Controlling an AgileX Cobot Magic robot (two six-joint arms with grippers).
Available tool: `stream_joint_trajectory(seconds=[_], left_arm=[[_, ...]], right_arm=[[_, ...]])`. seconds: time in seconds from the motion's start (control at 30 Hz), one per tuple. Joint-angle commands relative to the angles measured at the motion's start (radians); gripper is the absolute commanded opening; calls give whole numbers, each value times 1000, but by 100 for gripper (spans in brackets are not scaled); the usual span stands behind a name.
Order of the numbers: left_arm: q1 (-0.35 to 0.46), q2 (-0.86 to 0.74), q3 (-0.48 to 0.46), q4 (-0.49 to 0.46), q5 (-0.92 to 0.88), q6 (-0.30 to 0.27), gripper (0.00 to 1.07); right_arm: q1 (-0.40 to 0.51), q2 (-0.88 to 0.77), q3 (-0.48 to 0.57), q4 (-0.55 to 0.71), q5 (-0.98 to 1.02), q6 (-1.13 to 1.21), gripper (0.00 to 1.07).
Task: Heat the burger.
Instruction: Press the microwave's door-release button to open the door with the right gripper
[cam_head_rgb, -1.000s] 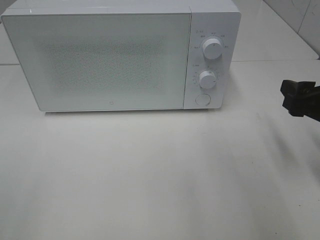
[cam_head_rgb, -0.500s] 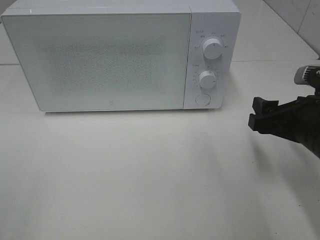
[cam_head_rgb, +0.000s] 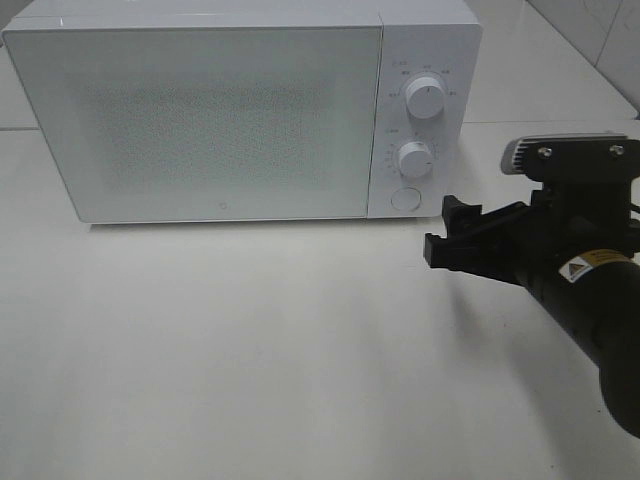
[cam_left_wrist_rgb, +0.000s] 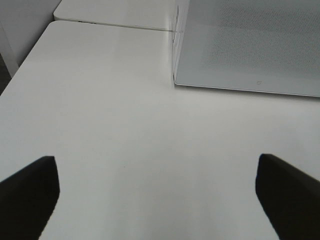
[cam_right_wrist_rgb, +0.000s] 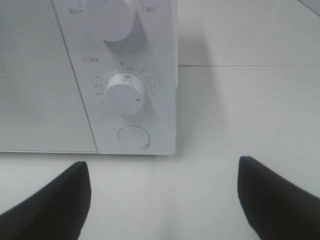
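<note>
Reaching in from the side, the right gripper (cam_head_rgb: 445, 229) has crossed the table (cam_head_rgb: 250, 350). It now sits with jaws spread and empty, just short of the microwave (cam_head_rgb: 440, 40), whose round door button (cam_head_rgb: 404, 198) lies straight ahead of its tips. The left gripper (cam_left_wrist_rgb: 157, 172) is spread too, holding nothing. The burger is nowhere visible. The microwave's door (cam_head_rgb: 200, 120) is shut and frosted, so its contents cannot be told. A burger is likely light, soft and prone to sliding apart, so grip it gently across the bun's sides.
</note>
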Motion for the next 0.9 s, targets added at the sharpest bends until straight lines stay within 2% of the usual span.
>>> stream_joint_trajectory(seconds=[0.03, 0.23, 0.53, 0.63, 0.67, 0.7, 0.73, 0.8, 0.83, 0.87, 0.9], left_arm=[[4, -17, 3, -8, -10, 2, 100], [4, -17, 3, -8, -10, 2, 100], [4, -17, 3, -8, -10, 2, 100], [4, -17, 3, -8, -10, 2, 100], [4, -17, 3, -8, -10, 2, 100], [4, -17, 3, -8, -10, 2, 100], [4, -17, 3, -8, -10, 2, 100], [4, -17, 3, -8, -10, 2, 100], [4, -17, 3, -8, -10, 2, 100], [4, -17, 3, -8, -10, 2, 100], [4, -17, 3, -8, -10, 2, 100]], right_arm=[[52, 27, -54, 47, -11, -42, 76], [89, 63, -107, 101, 1, -43, 76], [89, 87, -155, 122, 42, 44, 75], [89, 87, -157, 122, 33, 172, 72], [89, 87, -157, 122, 38, 298, 69], [89, 87, -157, 122, 38, 298, 69], [89, 87, -157, 122, 41, 431, 64], [89, 87, -157, 122, 41, 484, 62], [89, 87, -157, 120, 41, 618, 56], [89, 87, -157, 120, 41, 618, 56], [89, 87, -157, 120, 41, 734, 48]])
